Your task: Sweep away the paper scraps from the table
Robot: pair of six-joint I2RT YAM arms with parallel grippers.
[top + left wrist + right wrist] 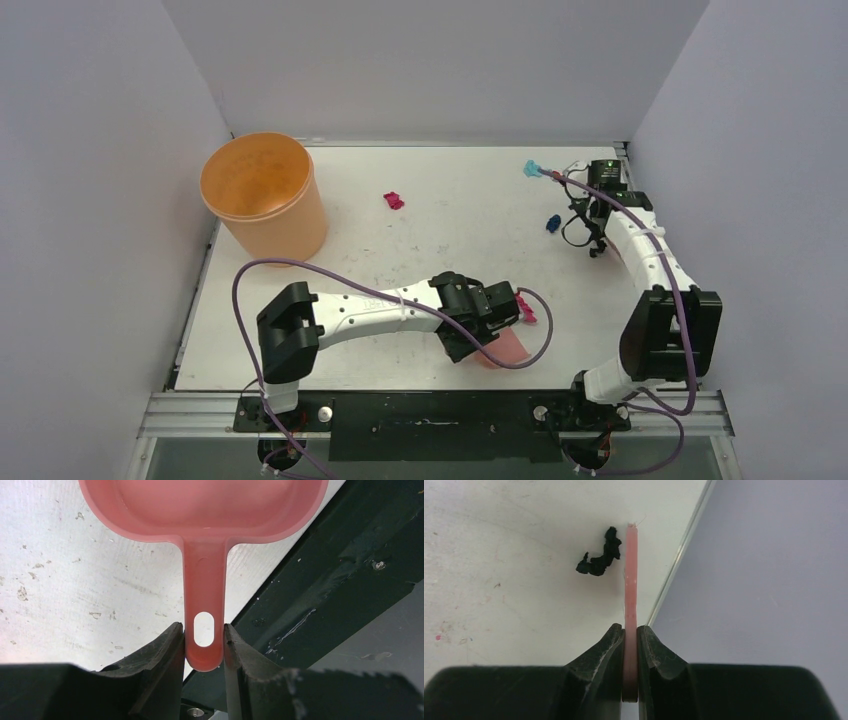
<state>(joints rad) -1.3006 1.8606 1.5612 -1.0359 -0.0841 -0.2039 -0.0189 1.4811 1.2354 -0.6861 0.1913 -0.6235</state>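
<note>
Sweeping step: left hand (205, 645) clamped on the dustpan (205, 510) handle, right hand (630, 635) clamped on the brush (631, 570) beside a dark scrap (600, 555); next, bring the dustpan near and brush it in.

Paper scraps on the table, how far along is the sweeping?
Nothing looks swept yet: the dustpan shows no scraps inside. In hand: the left pincer grips its handle, the right pincer grips the brush beside a black scrap. Left: two magenta scraps, a blue scrap and a teal scrap on the table.
</note>
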